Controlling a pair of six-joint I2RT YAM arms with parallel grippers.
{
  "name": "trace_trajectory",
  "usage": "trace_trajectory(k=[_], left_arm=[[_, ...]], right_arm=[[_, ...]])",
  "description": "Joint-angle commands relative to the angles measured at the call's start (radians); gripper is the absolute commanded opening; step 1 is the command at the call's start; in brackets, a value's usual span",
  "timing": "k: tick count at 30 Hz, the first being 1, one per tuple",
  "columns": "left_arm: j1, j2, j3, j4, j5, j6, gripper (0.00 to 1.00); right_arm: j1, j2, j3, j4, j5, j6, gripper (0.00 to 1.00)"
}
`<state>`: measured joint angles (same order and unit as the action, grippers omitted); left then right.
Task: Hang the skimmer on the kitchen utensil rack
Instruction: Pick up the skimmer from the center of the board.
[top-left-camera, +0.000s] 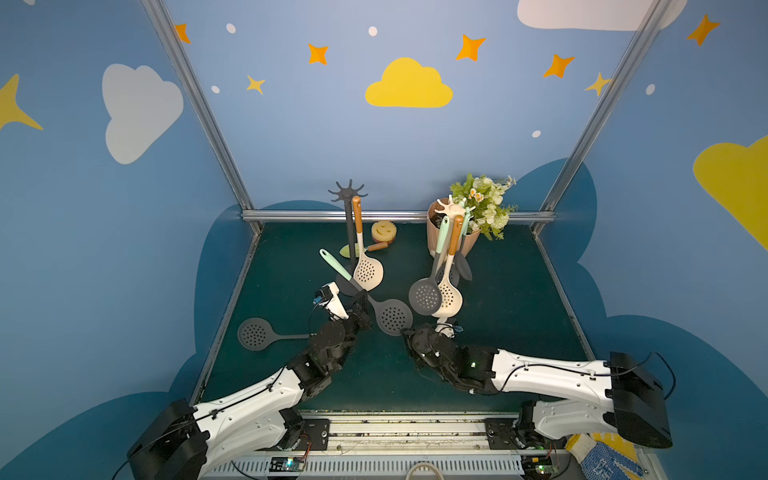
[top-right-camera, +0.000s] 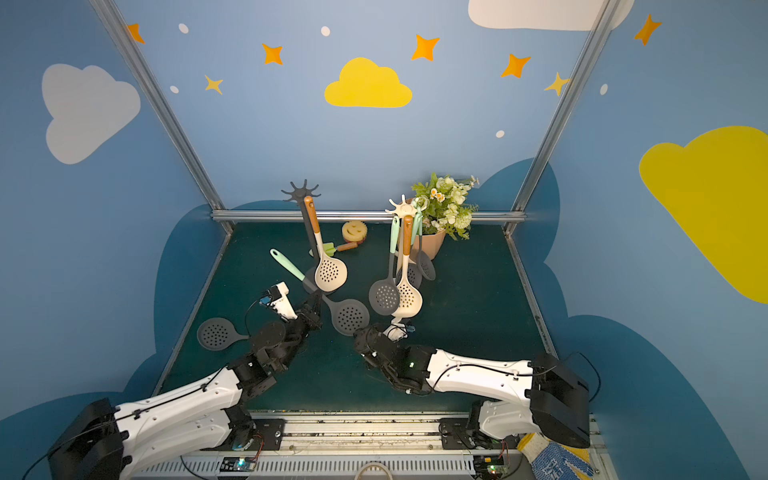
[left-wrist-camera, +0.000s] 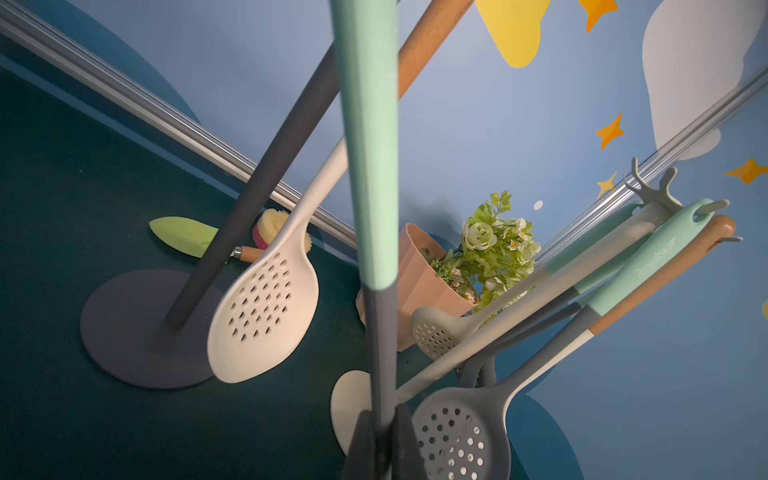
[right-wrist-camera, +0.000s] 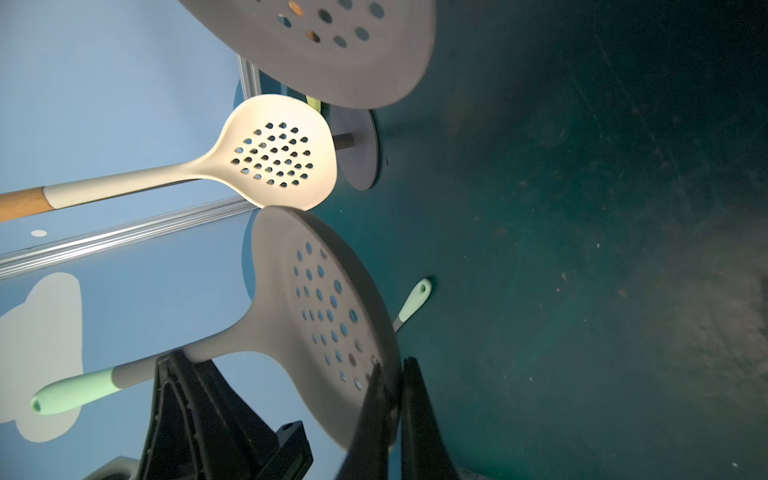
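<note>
Skimmer (top-left-camera: 394, 318) (top-right-camera: 350, 318) of grey perforated silicone with a mint-green handle is held between both arms in both top views, handle slanting toward the dark grey star-topped utensil rack (top-left-camera: 348, 192) (top-right-camera: 302, 192) just behind it. In the left wrist view the left gripper (left-wrist-camera: 380, 424) is clamped on its grey shaft. In the right wrist view the right gripper (right-wrist-camera: 392, 370) pinches the rim of its perforated head.

the grey skimmer (top-left-camera: 392, 318) with a mint-green handle is tilted clear of the surface, handle tip toward 10 o'clock, perforated head toward 4 o'clock. just at its 12 o'clock stands the dark grey utensil rack (top-left-camera: 350, 232), upright, star-crowned, round-based.
</note>
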<state>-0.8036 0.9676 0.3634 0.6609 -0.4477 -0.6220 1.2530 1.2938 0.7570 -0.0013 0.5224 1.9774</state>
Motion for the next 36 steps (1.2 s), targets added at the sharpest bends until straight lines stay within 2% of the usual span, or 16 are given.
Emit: trace_trajectory(k=[1,5,9,13,16,20,25,30,36], left_arm=[[0.03,-0.016,0.047,-0.017,0.045,0.019,0.03],[0.066,-0.05,0.061,-0.062,0.105,0.032,0.03],[0.107,-0.094,0.08,-0.122,0.201,0.056,0.03],[0.164,-0.146,0.113,-0.222,0.359,0.089,0.04],[0.225,-0.176,0.14,-0.301,0.489,0.092,0.03],[0.309,-0.172,0.187,-0.383,0.736,0.111,0.03],[0.368,-0.12,0.259,-0.431,0.962,0.155,0.04],[0.376,-0.068,0.331,-0.498,1.048,0.198,0.03],[0.391,-0.068,0.447,-0.69,1.151,0.288,0.03]], right_arm=[[0.011,-0.045,-0.011,-0.009,0.032,-0.021,0.01],[0.02,-0.066,-0.025,-0.001,0.071,-0.082,0.13],[0.035,-0.081,-0.033,0.045,0.112,-0.242,0.32],[0.068,-0.108,-0.044,0.046,0.194,-0.403,0.4],[0.093,-0.14,-0.059,0.09,0.235,-0.575,0.44],[0.109,-0.183,-0.081,0.198,0.229,-0.831,0.49],[0.109,-0.226,-0.121,0.264,0.118,-1.172,0.53],[0.087,-0.316,-0.154,0.253,-0.015,-1.441,0.55],[-0.061,-0.461,-0.118,0.13,-0.402,-1.698,0.55]])
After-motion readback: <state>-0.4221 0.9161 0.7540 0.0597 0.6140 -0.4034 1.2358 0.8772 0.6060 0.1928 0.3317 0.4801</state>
